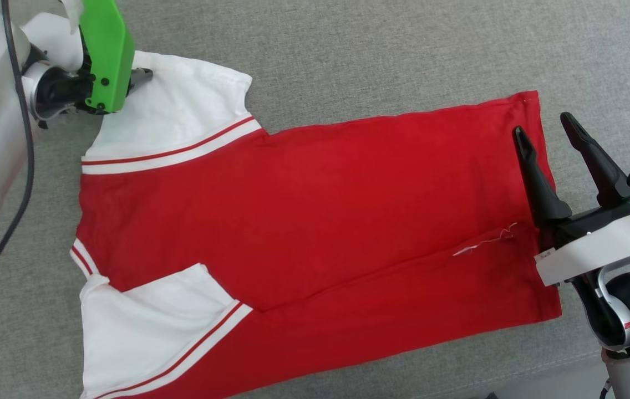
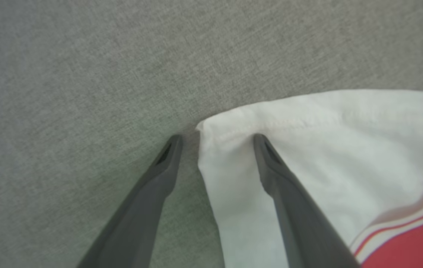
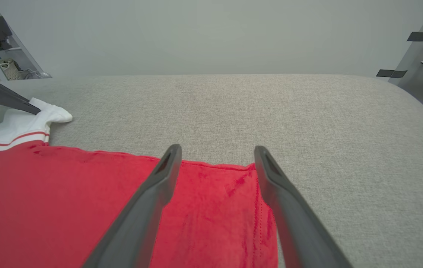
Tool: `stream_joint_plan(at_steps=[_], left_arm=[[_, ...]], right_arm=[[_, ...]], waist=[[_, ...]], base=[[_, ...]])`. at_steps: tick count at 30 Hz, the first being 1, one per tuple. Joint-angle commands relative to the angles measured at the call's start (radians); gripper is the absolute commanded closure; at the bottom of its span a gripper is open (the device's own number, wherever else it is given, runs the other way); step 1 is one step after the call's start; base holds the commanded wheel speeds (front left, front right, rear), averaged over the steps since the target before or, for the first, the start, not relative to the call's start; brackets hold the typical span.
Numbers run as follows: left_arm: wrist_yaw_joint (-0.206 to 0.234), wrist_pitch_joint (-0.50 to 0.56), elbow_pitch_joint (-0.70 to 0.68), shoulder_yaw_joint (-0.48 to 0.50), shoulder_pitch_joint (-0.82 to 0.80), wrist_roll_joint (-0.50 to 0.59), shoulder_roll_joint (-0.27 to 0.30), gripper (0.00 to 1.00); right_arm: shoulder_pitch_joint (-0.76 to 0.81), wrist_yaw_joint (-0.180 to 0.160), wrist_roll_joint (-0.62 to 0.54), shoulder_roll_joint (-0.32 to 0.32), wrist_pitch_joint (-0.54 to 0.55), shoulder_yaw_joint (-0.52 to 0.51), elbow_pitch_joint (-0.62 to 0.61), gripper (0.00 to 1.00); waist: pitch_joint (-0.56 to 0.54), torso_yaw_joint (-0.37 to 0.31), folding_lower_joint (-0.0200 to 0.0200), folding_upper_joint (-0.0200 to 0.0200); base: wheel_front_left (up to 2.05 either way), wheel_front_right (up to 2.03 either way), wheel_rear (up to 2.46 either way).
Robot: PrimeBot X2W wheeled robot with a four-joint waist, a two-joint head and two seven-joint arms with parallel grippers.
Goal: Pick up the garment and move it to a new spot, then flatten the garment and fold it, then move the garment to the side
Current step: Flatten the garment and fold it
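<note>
Head view shows the garment (image 1: pixel 304 210) spread on the grey fabric surface (image 1: pixel 404 50), hem toward 3 o'clock and white sleeves toward 9. The left gripper (image 2: pixel 217 139), at 10 o'clock, has its fingers apart astride the upper sleeve (image 1: pixel 182 116) corner, and the right gripper (image 1: pixel 541 124), at 3 o'clock, is likewise spread over the hem's far corner. If either closes too shallow, it could likely catch only one layer or slip off, leaving the fold skewed and wrinkled.

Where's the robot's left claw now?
At upper left in the head view, the left claw hangs open over the corner of the white sleeve of the shirt, one finger above the sleeve, the other above the grey cushion.
</note>
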Motion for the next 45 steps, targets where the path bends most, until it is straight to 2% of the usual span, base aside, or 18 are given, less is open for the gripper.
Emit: stream_joint_plan(at_steps=[1,6,7,8,14,20,21,22,23,24,29,33,36,45], left_arm=[[-0.003,0.016,0.009,-0.019,0.003,0.006,-0.006,0.00],[-0.003,0.048,0.011,-0.059,0.031,0.015,0.008,0.00],[-0.003,0.050,0.008,-0.066,0.037,0.019,0.012,0.75],[-0.003,0.052,0.004,-0.069,0.043,0.017,0.012,1.00],[-0.003,-0.011,-0.016,-0.079,0.053,0.022,0.018,1.00],[-0.003,-0.106,-0.071,-0.092,0.048,0.049,0.009,1.00],[-0.003,-0.122,-0.087,-0.094,0.047,0.052,0.007,1.00],[-0.003,-0.160,-0.128,-0.101,0.050,0.074,0.005,1.00],[-0.003,-0.169,-0.145,-0.103,0.053,0.082,0.005,1.00],[-0.003,-0.196,-0.184,-0.107,0.059,0.096,0.004,1.00],[-0.003,-0.232,-0.246,-0.111,0.057,0.126,0.002,1.00],[-0.003,-0.254,-0.283,-0.112,0.047,0.140,-0.008,1.00],[-0.003,-0.269,-0.301,-0.112,0.034,0.154,-0.013,1.00],[-0.003,-0.301,-0.331,-0.113,0.004,0.185,-0.024,1.00]], right_arm=[[-0.016,-0.001,0.006,0.001,-0.008,0.004,0.005,0.00],[-0.024,-0.001,0.012,-0.007,-0.015,-0.008,0.016,0.00],[-0.026,-0.001,0.014,-0.009,-0.015,-0.010,0.018,0.00],[-0.028,-0.001,0.015,-0.011,-0.014,-0.012,0.019,0.00],[-0.057,-0.001,0.025,-0.051,0.008,-0.030,0.020,0.00],[-0.139,-0.001,0.066,-0.176,0.114,-0.023,0.062,0.00],[-0.157,-0.001,0.079,-0.205,0.147,-0.012,0.073,0.00],[-0.210,-0.001,0.137,-0.277,0.244,0.019,0.116,0.00],[-0.232,-0.001,0.159,-0.306,0.278,0.034,0.132,0.00],[-0.280,-0.001,0.235,-0.366,0.399,0.090,0.179,0.00],[-0.358,-0.001,0.361,-0.443,0.627,0.190,0.255,0.00],[-0.414,-0.001,0.420,-0.461,0.747,0.234,0.323,0.00],[-0.450,-0.001,0.427,-0.458,0.795,0.267,0.369,0.00],[-0.508,-0.001,0.381,-0.415,0.792,0.375,0.508,0.00]], waist=[[0.020,-0.021,-0.0001,-0.0001],[0.011,-0.020,-0.0001,-0.0001],[0.008,-0.018,-0.0001,-0.0001],[0.004,-0.016,-0.0001,-0.0001],[-0.039,0.001,-0.0001,-0.0001],[-0.102,0.039,-0.0001,-0.0001],[-0.112,0.048,-0.0001,-0.0001],[-0.134,0.074,-0.0001,-0.0001],[-0.139,0.084,-0.0001,-0.0001],[-0.147,0.107,-0.0001,-0.0001],[-0.143,0.144,-0.0001,-0.0001],[-0.126,0.170,-0.0001,-0.0001],[-0.110,0.185,-0.0001,-0.0001],[-0.063,0.221,-0.0001,-0.0001]], base=[[0.00,0.00,0.00],[0.00,0.00,0.00],[0.00,0.00,0.00],[0.00,0.00,0.00],[0.00,0.00,0.00],[0.00,0.00,0.00],[0.00,0.00,0.00],[0.00,0.00,0.00],[0.00,0.00,0.00],[0.00,0.00,0.00],[0.00,0.00,0.00],[0.00,0.00,0.00],[0.00,0.00,0.00],[0.00,0.00,0.00]])
